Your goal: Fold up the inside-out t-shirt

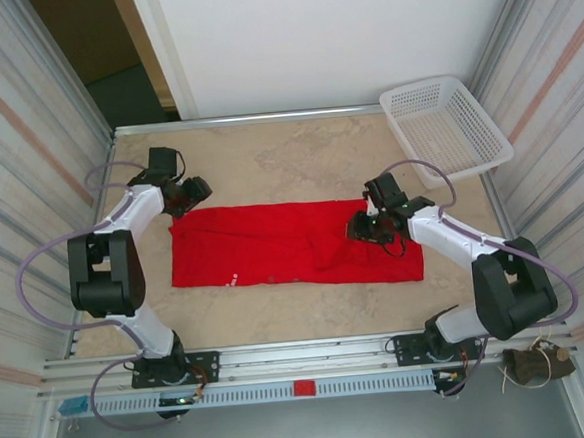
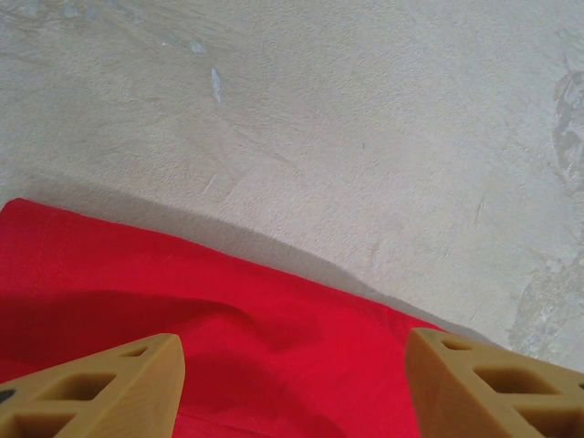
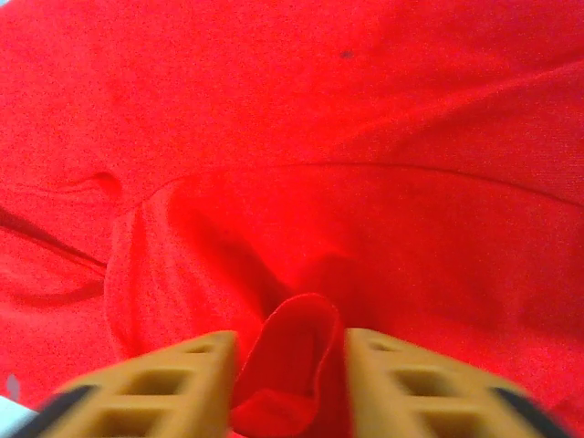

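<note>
- Nearest the lens, the left gripper (image 2: pixel 292 351) has its tan fingers (image 2: pixel 100 388) spread wide and empty over the shirt's far-left corner, at the table's (image 1: pixel 297 153) ten o'clock.
- The inside-out t-shirt (image 1: pixel 284 245) lies as a flat red band across the centre, from nine to three o'clock.
- The right gripper (image 1: pixel 365 226) is at three o'clock, seemingly closing on a raised shirt fold; the close-up is blurred.
- The white basket (image 1: pixel 446 128) sits at one o'clock.

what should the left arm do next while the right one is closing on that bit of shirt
Probably lower the left gripper and close it on the shirt near its far left corner. Its fingers stand open over the edge of the red cloth, gripping nothing, while the right gripper closes on a raised fold. With both ends held, the shirt could likely be lifted and folded.
</note>
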